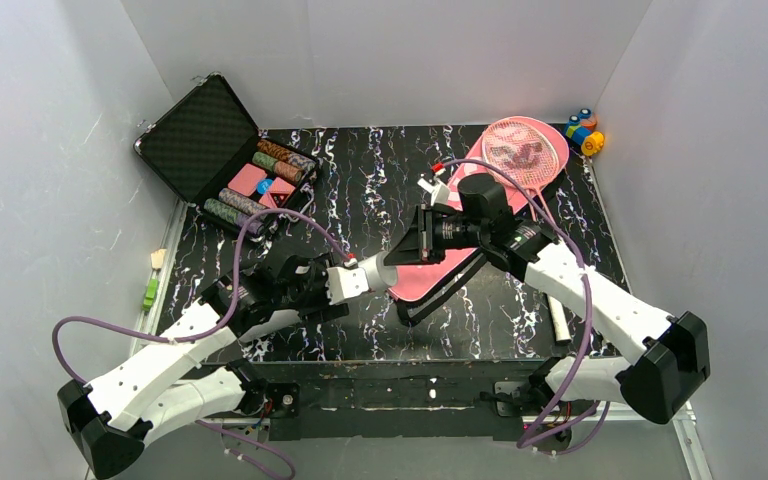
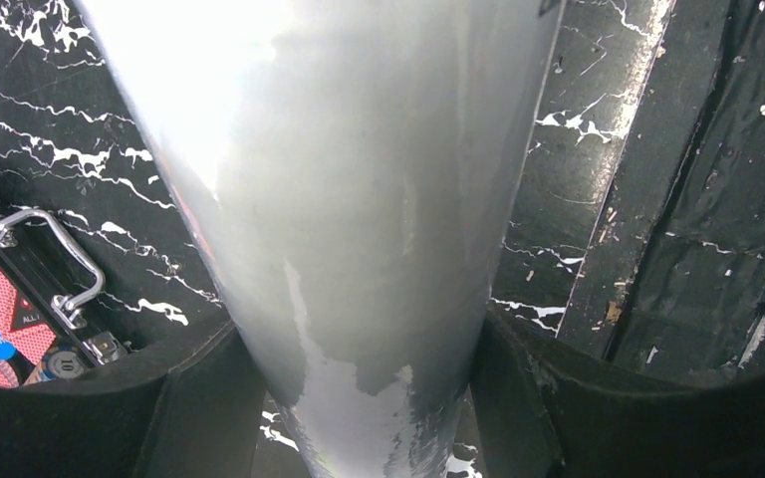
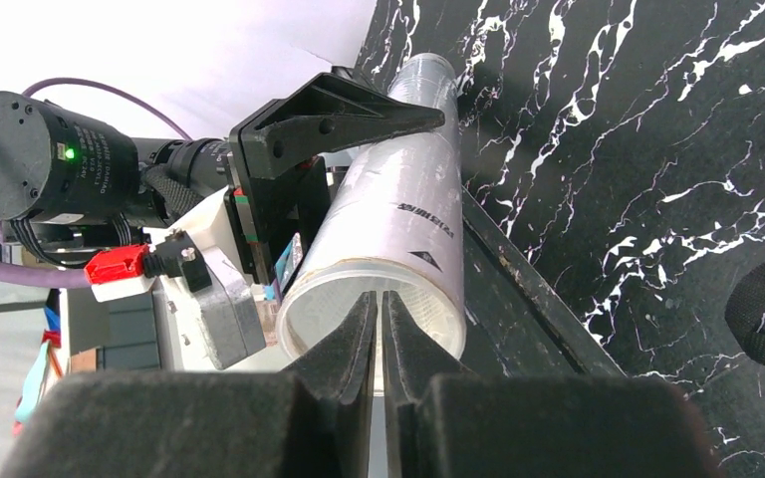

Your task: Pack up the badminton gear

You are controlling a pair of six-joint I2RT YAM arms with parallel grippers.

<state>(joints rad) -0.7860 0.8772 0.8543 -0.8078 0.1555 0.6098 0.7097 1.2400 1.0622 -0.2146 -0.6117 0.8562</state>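
**Tube held, right hand at its open end**

My left hand (image 1: 348, 282) is closed around the long white tube (image 3: 398, 209). A black finger (image 2: 194, 403) presses on each side of it, and the tube fills most of my left wrist view. The tube is held up in the air over the middle-front of the black marble table (image 1: 360, 180) and points toward my right hand.

My right hand (image 3: 381, 304) is right at the open end of the tube. Its two fingers are almost together, with only a thin slit between them. They may be pinching the rim of the tube, but I cannot tell from this view.

The pink bag (image 1: 430, 275) lies flat on the table, just beside the open end of the tube. A pink racket (image 1: 525, 150) rests with its round head on the far end of the bag.

The black case (image 1: 225, 150) with the chips is open in the far left corner, well apart from the bag.
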